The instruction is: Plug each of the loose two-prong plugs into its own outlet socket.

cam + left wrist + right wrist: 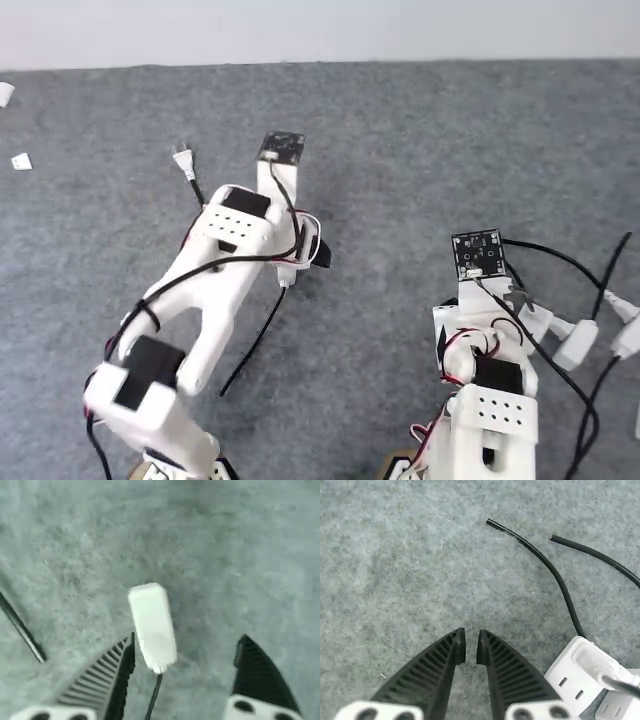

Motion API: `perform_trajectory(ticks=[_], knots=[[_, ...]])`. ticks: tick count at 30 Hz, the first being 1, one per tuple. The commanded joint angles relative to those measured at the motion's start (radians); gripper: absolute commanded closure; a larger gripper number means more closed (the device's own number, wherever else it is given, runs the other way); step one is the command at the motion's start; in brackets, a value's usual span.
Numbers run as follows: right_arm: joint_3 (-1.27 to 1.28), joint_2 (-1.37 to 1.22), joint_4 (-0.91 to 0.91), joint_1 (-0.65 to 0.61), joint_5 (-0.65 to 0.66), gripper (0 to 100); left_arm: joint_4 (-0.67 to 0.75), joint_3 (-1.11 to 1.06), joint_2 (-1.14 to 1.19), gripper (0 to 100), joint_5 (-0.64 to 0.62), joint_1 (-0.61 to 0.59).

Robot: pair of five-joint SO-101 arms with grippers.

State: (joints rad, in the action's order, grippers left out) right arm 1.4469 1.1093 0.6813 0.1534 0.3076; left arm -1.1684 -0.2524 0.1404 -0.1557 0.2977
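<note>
My left gripper [188, 639] hangs with its jaws wide apart over a white outlet socket that lies flat on the grey felt [240, 555], closer to 1 finger [107, 675]. I judge it light, hard and smooth, so it may skate when squeezed. Its thin black cord [152, 700] looks limp. I would pinch its 2 long flat sides mid-body, never the cord. My right gripper [470, 642], jaws almost together and empty, sits near the white outlet sockets [570, 680].
</note>
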Motion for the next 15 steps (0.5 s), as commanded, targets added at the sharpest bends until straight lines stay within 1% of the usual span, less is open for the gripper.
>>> perform_trajectory(ticks=[1,4,5,7,8,12,15], knots=[[-0.009,0.012,-0.002,-0.005,0.011,94.3,-0.044,0.048,-0.097,81,0.169,0.040],[-0.009,0.012,-0.002,-0.005,0.011,94.3,-0.048,0.048,-0.107,97,0.347,0.074],[-0.009,0.012,-0.002,-0.005,0.011,94.3,-0.043,0.047,-0.098,100,0.402,0.081],[-0.009,0.012,-0.002,-0.005,0.011,94.4,-0.014,0.047,-0.055,97,0.470,0.087],[-0.009,0.012,-0.002,-0.005,0.011,94.4,0.009,0.048,-0.025,98,0.482,0.086],[-0.009,0.012,-0.002,-0.005,0.011,94.5,0.084,0.054,0.106,99,0.491,0.077],[-0.009,0.012,-0.002,-0.005,0.011,94.5,0.135,0.058,0.130,99,0.488,0.063]])
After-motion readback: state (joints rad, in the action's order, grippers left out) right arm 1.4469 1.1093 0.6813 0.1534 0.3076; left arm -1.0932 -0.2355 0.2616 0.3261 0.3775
